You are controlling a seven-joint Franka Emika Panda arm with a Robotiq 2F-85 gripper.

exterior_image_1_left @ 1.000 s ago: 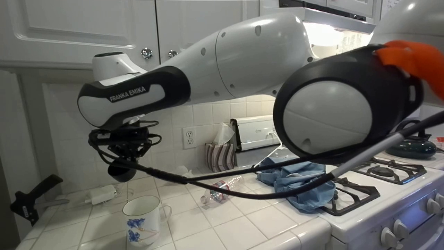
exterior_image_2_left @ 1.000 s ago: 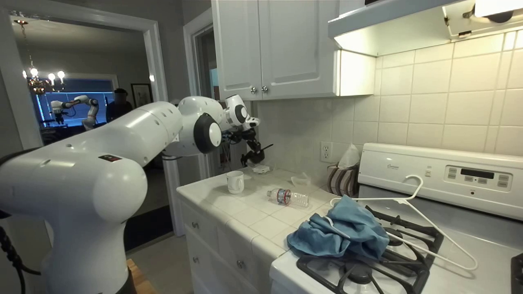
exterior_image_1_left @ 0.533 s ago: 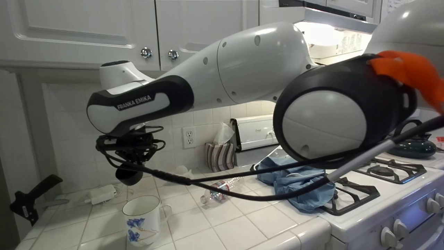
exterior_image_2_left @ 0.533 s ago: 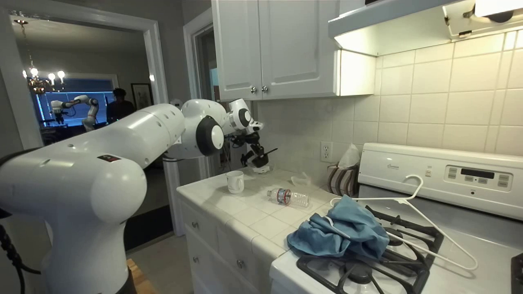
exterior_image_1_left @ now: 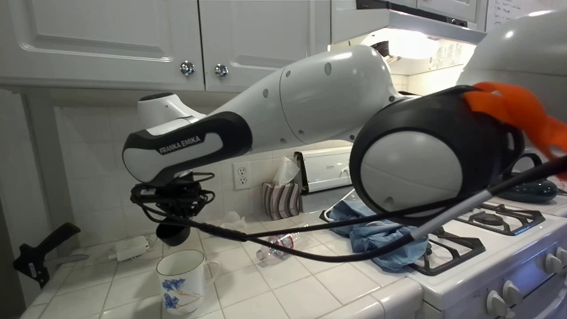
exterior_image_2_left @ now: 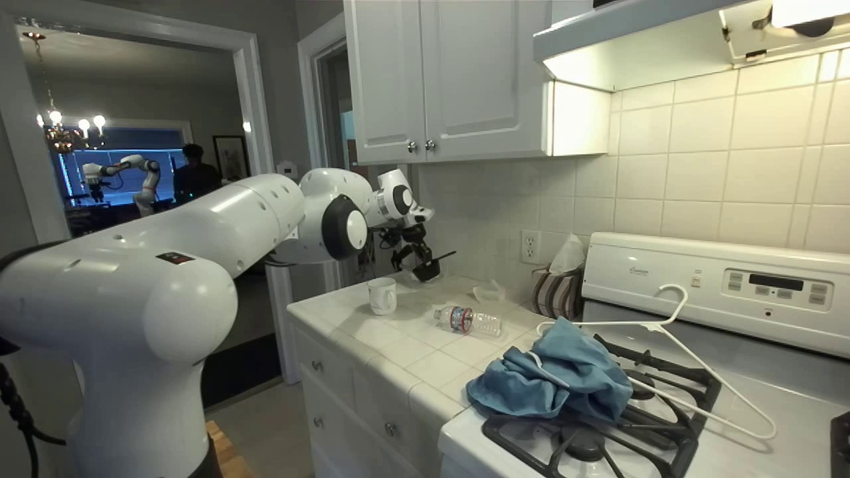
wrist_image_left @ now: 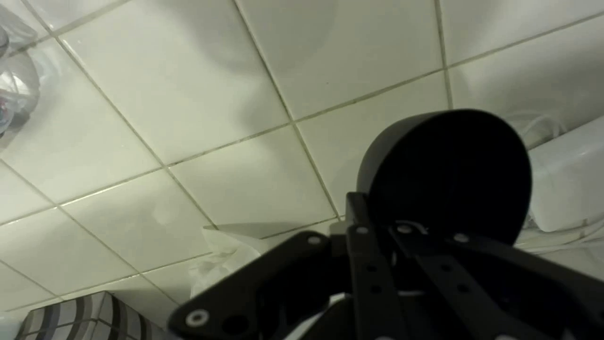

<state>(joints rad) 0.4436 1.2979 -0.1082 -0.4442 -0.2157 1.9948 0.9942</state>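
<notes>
Moved since the earlier frames: my arm [exterior_image_1_left: 328,97], its gripper [wrist_image_left: 380,226] and the black cup [wrist_image_left: 450,174], all lower toward the tiled counter [exterior_image_1_left: 248,283]. The cup now shows more squarely behind the white mug [exterior_image_1_left: 180,283] in an exterior view, where before it stood off to one side. Unmoved: the mug, the plastic bottle [exterior_image_2_left: 468,321], the tissue box [exterior_image_2_left: 556,292], the blue cloth [exterior_image_2_left: 554,372].

Item in grip: one black cup, deep and rounded, interior too dark for me to read. Mouth upward, somewhat tilted. Thin dark bar projecting from it in an exterior view; whether a handle, I cannot tell.

Location: aloft above the counter, beyond the mug and apart from it.

Jaws: clenched on the cup. I see one edge of its wall at the fingertips in the wrist view, the bowl reaching out past them.

Surrounding stock, by the mug: white block [exterior_image_1_left: 129,248] with cable, beyond the mug on the side away from its handle; bottle, clear, lying on its side, near the mug on the handle side; tissue box, striped, and cloth, crumpled, same side, well apart from the mug.
</notes>
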